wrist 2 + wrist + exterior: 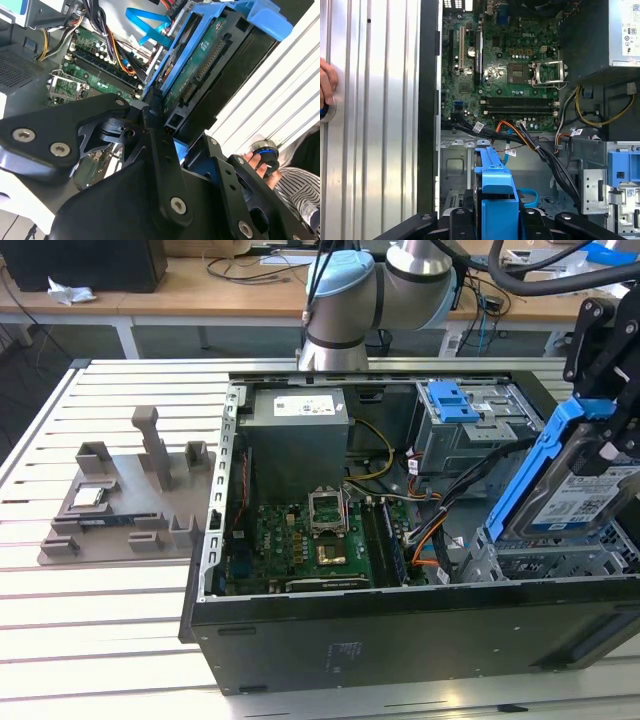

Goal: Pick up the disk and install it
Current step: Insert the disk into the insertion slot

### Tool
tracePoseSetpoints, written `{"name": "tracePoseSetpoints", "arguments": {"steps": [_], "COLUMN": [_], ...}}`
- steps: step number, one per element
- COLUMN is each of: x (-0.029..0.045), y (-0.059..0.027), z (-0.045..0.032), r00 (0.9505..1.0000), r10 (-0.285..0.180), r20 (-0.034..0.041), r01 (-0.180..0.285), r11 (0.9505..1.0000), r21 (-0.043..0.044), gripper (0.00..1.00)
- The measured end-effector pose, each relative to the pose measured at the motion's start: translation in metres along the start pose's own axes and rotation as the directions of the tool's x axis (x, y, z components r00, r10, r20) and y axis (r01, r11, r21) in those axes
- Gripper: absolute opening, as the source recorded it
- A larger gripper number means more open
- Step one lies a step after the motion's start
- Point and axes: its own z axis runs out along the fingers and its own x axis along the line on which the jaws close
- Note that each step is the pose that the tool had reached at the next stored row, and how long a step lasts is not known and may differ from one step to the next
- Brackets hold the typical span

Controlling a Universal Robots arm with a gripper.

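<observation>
Place: robotics lab or workshop
Counter: slotted aluminium top (pixel 100 640)
On it: opened computer case (pixel 400 630), grey fixture plate (pixel 120 510)
Behind: wooden desks (pixel 200 290) with cables, robot arm (pixel 340 300)

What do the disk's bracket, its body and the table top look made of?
The disk: its bracket looks like bright blue moulded plastic, smooth; body seems silver-grey metal under a printed label. The table: probably aluminium, pale ribbed slats with a dull sheen.
</observation>
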Motion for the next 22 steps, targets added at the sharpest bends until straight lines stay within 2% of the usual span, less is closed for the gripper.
{"name": "tracePoseSetpoints", "arguments": {"steps": [5, 11, 14, 16, 22], "x": [0.0001, 0.0006, 0.0017, 0.0018, 0.0018], "y": [-0.0002, -0.0009, -0.0022, -0.0023, -0.0024], "z": [0.0039, 0.0176, 0.0469, 0.0498, 0.0504], "r00": [1.0000, 1.0000, 1.0000, 1.0000, 1.0000], "r10": [0.009, 0.010, 0.009, 0.010, 0.010], "r20": [-0.0001, -0.0001, 0.0000, -0.0002, -0.0001], "r01": [-0.009, -0.010, -0.009, -0.010, -0.010], "r11": [1.0000, 1.0000, 1.0000, 1.0000, 1.0000], "r21": [0.0004, 0.0004, 0.0004, 0.0004, 0.0004], "gripper": [0.37, 0.37, 0.37, 0.37, 0.37]}}
